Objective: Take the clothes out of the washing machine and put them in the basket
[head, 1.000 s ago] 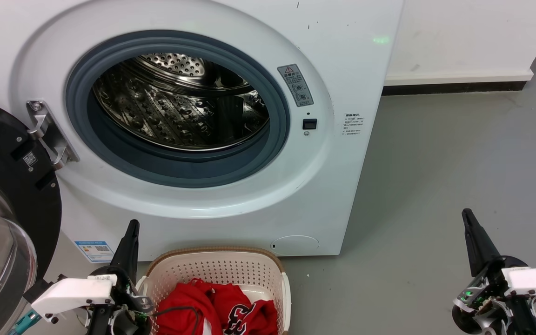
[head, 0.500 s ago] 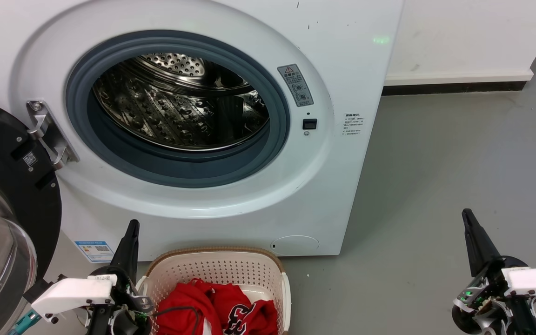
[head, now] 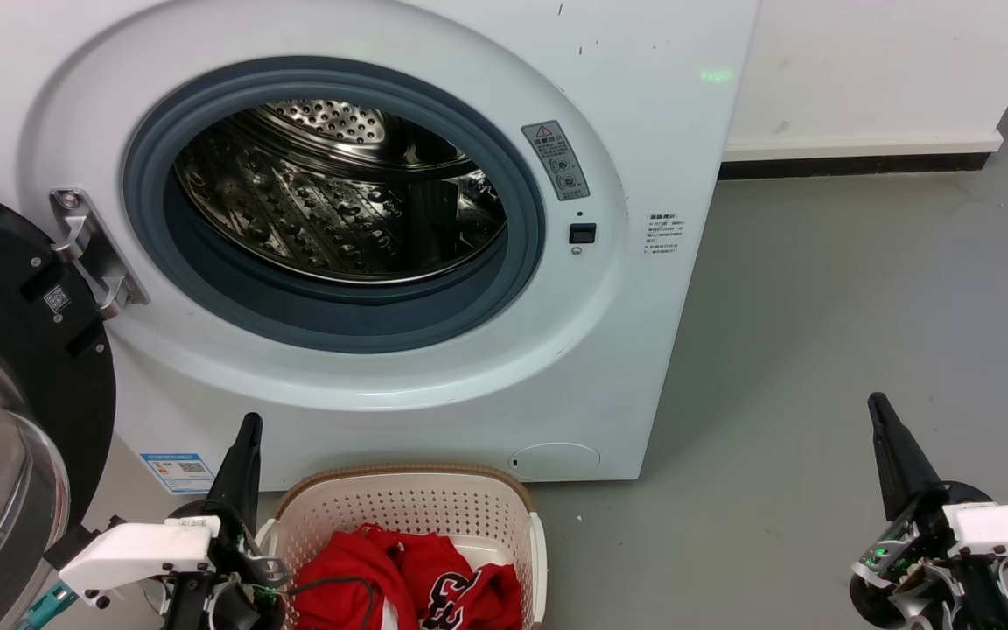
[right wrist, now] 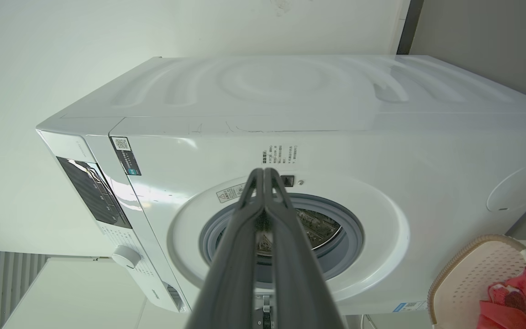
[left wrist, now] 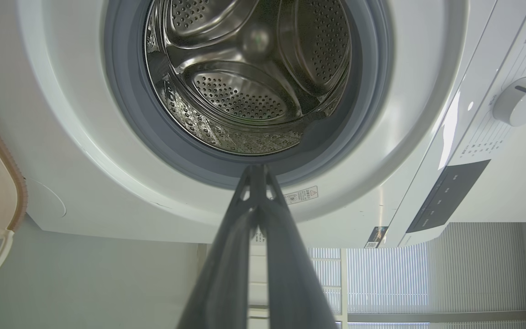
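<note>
In the head view, the washing machine (head: pixel 644 131) fills the upper left of the frame, its door (head: pixel 5 289) swung open at the left edge. The steel drum (head: pixel 338 201) shows bare metal with no red fabric in it. The clothes (head: pixel 408 582) lie bunched in the basket (head: pixel 399 477) at the bottom centre, just in front of the machine. The left tool (head: pixel 248 433) stands at the lower left beside the basket, and the right tool (head: pixel 882 416) at the lower right, well apart from it. Each has its fingers pressed together on nothing. In the left wrist view the joined fingers point at the porthole, and the drum beyond looks empty. In the right wrist view the fingers likewise meet at their tips, and red cloth sits in the basket at the lower right corner. The unloading looks finished, unless a piece hides behind the lower lip of the grey seal (head: pixel 338 328).
</note>
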Tool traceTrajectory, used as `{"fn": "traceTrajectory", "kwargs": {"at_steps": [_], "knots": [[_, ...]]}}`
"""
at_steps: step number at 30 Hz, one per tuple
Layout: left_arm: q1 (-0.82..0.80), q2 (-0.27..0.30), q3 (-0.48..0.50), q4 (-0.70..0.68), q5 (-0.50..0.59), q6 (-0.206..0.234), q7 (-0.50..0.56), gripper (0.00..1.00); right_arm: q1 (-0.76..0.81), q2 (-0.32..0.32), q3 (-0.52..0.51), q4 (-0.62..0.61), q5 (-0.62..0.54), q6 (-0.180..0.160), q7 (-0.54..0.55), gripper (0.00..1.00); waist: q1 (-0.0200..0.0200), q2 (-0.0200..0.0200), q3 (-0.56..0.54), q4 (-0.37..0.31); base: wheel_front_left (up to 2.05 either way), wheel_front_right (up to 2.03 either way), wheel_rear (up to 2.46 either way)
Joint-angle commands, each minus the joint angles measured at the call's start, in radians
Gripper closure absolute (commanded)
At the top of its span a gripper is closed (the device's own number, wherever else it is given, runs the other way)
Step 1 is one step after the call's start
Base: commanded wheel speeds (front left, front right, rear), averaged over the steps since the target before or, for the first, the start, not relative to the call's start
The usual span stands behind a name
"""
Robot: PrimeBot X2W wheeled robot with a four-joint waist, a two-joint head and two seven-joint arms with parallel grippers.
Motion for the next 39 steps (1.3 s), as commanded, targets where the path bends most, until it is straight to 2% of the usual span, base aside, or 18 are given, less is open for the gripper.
{"fn": "traceTrajectory", "kwargs": {"at_steps": [1,39], "knots": [[-0.005,-0.002,0.003,0.000,-0.001,-0.005,0.002,1.00,-0.014,0.001,-0.003,0.003,-0.003,0.000,0.001,1.00,0.0000,0.0000,0.000,0.000,0.00,0.00,0.00],[-0.005,-0.002,0.003,0.000,-0.001,-0.005,0.002,1.00,-0.016,0.007,-0.011,0.003,-0.012,0.000,0.009,1.00,0.0000,0.0000,0.000,0.000,0.00,0.00,0.00]]}}
